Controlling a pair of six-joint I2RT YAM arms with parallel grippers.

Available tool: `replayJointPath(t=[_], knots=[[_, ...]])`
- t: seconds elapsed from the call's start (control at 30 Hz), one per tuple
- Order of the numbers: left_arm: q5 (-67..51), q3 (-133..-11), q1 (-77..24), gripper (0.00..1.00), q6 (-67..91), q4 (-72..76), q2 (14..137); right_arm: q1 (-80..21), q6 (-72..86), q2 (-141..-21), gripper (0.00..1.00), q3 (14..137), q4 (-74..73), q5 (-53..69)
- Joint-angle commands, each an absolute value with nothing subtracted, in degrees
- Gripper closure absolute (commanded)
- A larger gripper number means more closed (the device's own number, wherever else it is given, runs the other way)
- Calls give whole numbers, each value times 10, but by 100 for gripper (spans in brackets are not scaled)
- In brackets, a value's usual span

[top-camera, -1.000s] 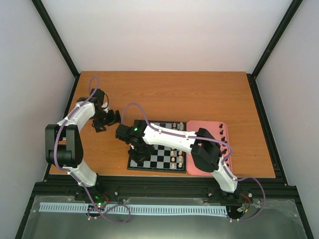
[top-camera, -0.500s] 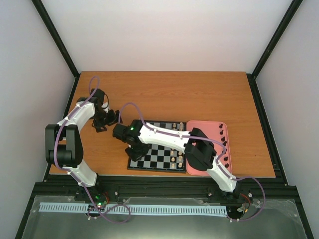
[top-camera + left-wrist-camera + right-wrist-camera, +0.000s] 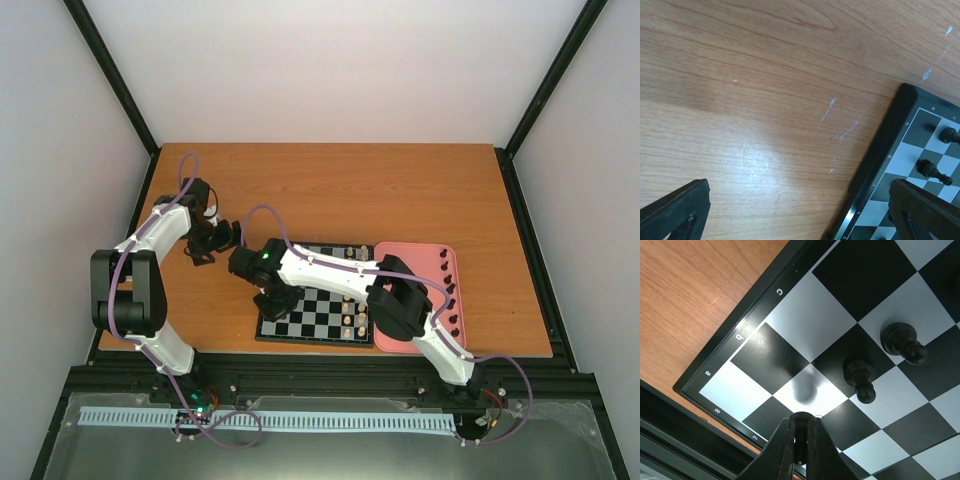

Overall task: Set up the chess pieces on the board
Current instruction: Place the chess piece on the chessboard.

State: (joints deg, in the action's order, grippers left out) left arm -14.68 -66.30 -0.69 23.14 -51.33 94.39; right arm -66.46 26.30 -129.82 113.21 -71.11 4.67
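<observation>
Right gripper [image 3: 800,421] clenched on black piece [image 3: 800,432] above board [image 3: 805,315], near-left corner; left gripper [image 3: 800,212] spread wide over table [image 3: 740,75].

Top external: we look steeply down from high behind the near edge of the table [image 3: 330,180], far off, with the whole tabletop in frame. Left wrist: we sit close over bare wood, and a corner of the board [image 3: 905,160] cuts in at lower right. Right wrist: we sit very near, facing down onto the board's corner squares. All three views share the board's left side.
</observation>
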Motion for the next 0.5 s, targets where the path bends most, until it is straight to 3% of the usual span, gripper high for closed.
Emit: replayJointPath(t=[0.0,0.47], knots=[[-151,-669,-5,0,238,-507,937,-659,255,-1313,96,1148,-713,50],[-151,-672,-5,0,238,-507,937,-656,251,-1322,93,1149,-707,49]])
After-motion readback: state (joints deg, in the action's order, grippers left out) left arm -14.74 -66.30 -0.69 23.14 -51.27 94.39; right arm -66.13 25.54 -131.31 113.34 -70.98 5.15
